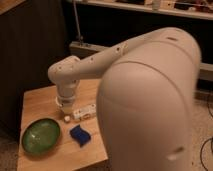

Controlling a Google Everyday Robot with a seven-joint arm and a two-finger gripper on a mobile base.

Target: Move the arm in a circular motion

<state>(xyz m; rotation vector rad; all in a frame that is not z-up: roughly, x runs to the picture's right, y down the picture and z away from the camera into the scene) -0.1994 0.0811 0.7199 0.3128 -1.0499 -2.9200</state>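
The glossy white arm [150, 95] fills the right and middle of the camera view. Its thick near segment looms in front, and a thinner segment with small dark holes reaches left over the wooden table [37, 100]. The gripper [66, 103] is at the arm's end, where the short cylindrical tip points down over the table's left middle, high above the tabletop.
A green bowl [41, 135] sits at the table's front left. A blue cloth-like item [80, 135] lies to its right. A white rectangular item [85, 112] lies on the table. Dark cabinets and a shelf stand behind the table.
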